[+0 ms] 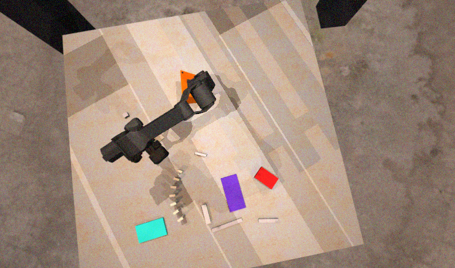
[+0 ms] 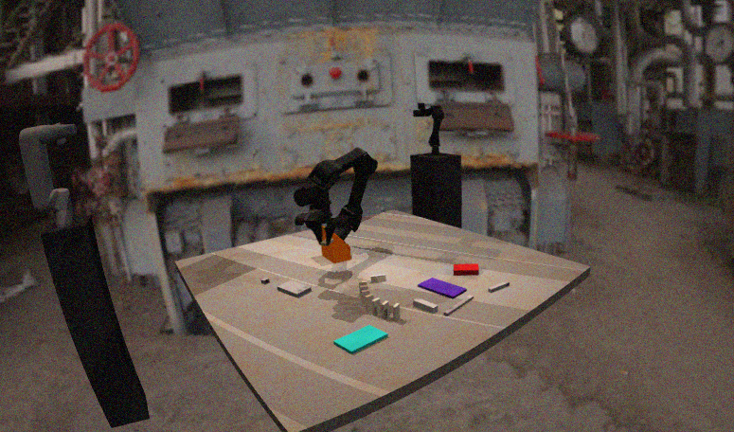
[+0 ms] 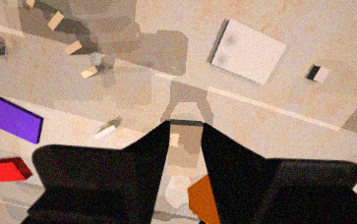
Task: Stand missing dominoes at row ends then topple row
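Observation:
A curved row of several pale dominoes [image 1: 175, 196] [image 2: 380, 305] [image 3: 70, 46] stands near the middle of the table [image 1: 99, 186]. My gripper [image 1: 158, 153] [image 2: 319, 225] [image 3: 185, 127] hangs above the table, back from the row's far end, and is shut on a pale domino [image 3: 182, 142] held upright between the dark fingers. A loose domino [image 1: 200, 154] [image 2: 377, 278] [image 3: 108, 129] lies flat near that end of the row. Two more loose dominoes lie flat to the right of the row, one [image 1: 206, 213] [image 2: 425, 305] close by and one [image 1: 268, 220] [image 2: 498, 286] further out.
An orange block [image 1: 185, 81] [image 2: 335, 249] [image 3: 203, 198] sits by the arm's base. A purple slab [image 1: 233, 192] [image 2: 441, 287] [image 3: 9, 115], red block [image 1: 266, 177] [image 2: 466, 268] [image 3: 6, 168], cyan slab [image 1: 151, 230] [image 2: 361, 338], long bar [image 1: 226, 224], white plate [image 2: 294, 288] [image 3: 247, 51] and small cube [image 1: 125, 114] [image 3: 318, 74] lie around.

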`<state>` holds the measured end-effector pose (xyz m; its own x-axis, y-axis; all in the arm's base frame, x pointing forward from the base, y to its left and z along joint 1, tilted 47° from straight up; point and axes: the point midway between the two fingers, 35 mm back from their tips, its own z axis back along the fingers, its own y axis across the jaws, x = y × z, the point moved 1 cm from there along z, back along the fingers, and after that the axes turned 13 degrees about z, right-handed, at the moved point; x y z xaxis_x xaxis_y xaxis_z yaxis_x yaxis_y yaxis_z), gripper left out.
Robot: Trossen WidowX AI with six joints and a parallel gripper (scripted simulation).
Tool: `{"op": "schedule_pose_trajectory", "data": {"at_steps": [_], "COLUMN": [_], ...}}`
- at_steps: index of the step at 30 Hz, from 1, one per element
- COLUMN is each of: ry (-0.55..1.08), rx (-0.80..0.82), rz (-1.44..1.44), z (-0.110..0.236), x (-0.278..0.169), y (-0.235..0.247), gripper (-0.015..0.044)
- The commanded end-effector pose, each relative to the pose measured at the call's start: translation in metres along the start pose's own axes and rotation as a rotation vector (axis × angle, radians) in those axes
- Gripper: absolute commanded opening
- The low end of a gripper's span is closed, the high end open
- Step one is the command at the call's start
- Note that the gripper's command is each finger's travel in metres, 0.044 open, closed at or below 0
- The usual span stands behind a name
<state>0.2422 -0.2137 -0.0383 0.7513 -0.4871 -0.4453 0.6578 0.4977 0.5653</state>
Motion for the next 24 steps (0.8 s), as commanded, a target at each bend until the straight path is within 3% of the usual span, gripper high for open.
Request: {"op": "schedule_pose_trajectory", "data": {"at_steps": [1,24], "ry": [0.001,-0.223], "rx": [-0.007,-0.281], "rz": [-0.022,0.009], "z": [0.000,-0.060], "x": [0.000,0.029], "y": [-0.001,-0.034], "gripper": [0.0107,0.0107]}}
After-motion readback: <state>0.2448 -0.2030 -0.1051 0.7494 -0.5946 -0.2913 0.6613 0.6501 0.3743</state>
